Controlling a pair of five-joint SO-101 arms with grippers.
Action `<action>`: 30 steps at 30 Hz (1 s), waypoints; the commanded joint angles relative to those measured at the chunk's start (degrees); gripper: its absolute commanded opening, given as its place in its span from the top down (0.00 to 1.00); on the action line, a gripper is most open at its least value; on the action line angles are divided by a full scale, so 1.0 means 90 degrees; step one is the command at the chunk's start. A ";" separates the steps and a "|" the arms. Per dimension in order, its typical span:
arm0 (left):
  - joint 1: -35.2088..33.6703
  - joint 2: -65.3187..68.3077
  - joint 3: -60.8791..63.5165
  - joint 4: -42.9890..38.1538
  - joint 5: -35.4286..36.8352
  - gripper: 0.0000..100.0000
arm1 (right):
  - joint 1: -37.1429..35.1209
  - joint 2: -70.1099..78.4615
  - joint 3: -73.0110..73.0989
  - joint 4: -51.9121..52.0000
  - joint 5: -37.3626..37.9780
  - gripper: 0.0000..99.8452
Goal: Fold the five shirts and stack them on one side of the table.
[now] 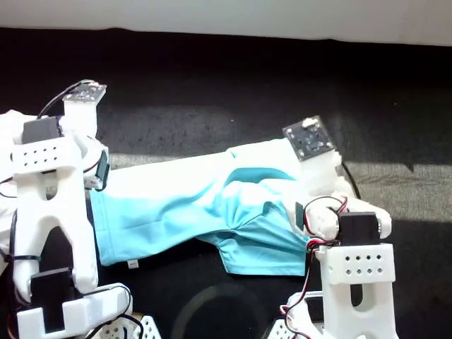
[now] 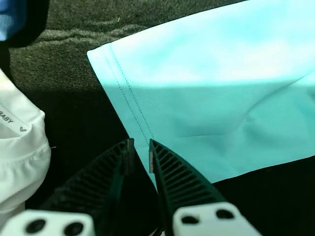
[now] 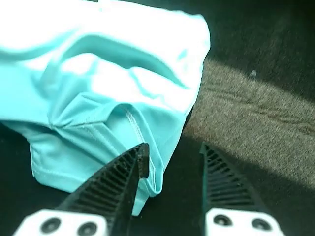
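A turquoise shirt (image 1: 212,212) lies crumpled lengthwise across the middle of the black table (image 1: 212,85). In the left wrist view its stitched hem corner (image 2: 123,83) runs straight under my left gripper (image 2: 140,150), whose fingers are nearly shut above the hem edge. In the high view that gripper (image 1: 99,173) sits at the shirt's left end. My right gripper (image 3: 172,157) is open, low over the shirt's bunched right end (image 3: 147,98). One finger (image 3: 140,160) stands over the cloth's edge, the other over bare table. From above, the right gripper (image 1: 304,215) is at the shirt's right edge.
A white shirt (image 2: 19,142) lies bunched at the table's left edge (image 1: 10,123), beside the left arm. A band of sunlight crosses the table at the right (image 1: 395,191). The far half of the table is bare black cloth.
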 commanded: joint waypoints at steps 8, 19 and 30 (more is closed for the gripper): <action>0.0767 0.2701 -0.0933 -0.0684 0.0879 0.99 | -0.0112 0.2886 -0.0405 -0.2593 -0.0449 0.99; 0.0288 0.4801 -0.3140 -0.0733 0.0850 0.99 | 0.0044 0.5621 -0.1617 -0.3844 -0.0449 0.99; -0.0298 0.7350 -0.7565 0.1094 0.0869 0.99 | 0.0513 0.7087 -0.2623 -0.3658 -0.0449 0.99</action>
